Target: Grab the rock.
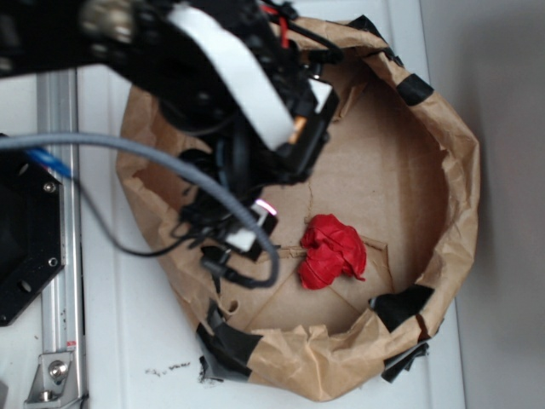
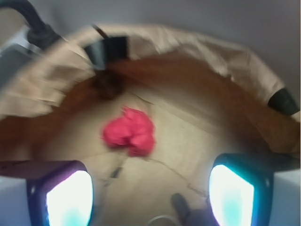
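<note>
Hanging over the left part of a paper-walled pen, the claw stands wide, its two glowing pads far apart at the bottom corners of the wrist view with nothing between them. In that view the rock lies ahead of the claw, a bright red lumpy chunk resting alone on the brown cardboard floor, clear of both pads. In the exterior view the rock sits toward the near middle of the floor, just right of the claw, apart from it and untouched.

Nothing lies between claw and rock but bare cardboard with creases and seams. A low crumpled wall of brown paper rings the floor, patched with black tape at several spots along the rim. A grey cable loops from the left across the arm, and thinner black wires hang beside the claw. The pen stands on a white surface; a metal rail and a black base plate lie at the far left. In the wrist view a small dark object shows at the bottom edge, too blurred to identify. No writing or labels can be read.
</note>
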You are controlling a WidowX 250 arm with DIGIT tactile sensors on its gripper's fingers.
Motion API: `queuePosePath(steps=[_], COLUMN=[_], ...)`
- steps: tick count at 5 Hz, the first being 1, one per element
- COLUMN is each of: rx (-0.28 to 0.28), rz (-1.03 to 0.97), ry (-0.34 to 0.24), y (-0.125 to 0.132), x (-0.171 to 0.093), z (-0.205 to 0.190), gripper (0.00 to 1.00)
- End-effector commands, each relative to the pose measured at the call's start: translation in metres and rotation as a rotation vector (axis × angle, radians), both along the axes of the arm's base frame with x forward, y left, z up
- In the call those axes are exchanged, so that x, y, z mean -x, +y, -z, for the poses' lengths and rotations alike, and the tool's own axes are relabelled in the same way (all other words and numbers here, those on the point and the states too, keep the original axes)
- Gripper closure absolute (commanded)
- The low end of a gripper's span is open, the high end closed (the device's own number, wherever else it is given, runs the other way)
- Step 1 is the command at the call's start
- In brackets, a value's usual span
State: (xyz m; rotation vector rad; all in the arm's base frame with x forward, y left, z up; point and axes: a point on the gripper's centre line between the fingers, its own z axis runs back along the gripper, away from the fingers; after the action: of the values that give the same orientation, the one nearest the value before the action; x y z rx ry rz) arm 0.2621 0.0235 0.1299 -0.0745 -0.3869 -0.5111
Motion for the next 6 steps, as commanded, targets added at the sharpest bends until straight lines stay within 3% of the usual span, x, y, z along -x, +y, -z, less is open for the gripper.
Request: queuePosePath(steps=[1, 2, 3, 4, 5, 6], rx=[-0.066, 0.008, 0.043, 0.038, 0.083, 0.082], rz=[0.092, 0.167, 0.244, 0.282, 0.265, 0.258], ry=[-0.028, -0.002, 0.016, 0.035, 0.043, 0.029], y=[-0.017, -0.047, -0.073, -0.095, -0.107, -0.116], x=[-0.043, -0.050, -0.047, -0.045, -0.046, -0.050], z=[0.014, 0.022, 0.029, 0.047, 0.052, 0.059], gripper=[0.00, 0.00, 0.00, 0.00, 0.00, 0.00])
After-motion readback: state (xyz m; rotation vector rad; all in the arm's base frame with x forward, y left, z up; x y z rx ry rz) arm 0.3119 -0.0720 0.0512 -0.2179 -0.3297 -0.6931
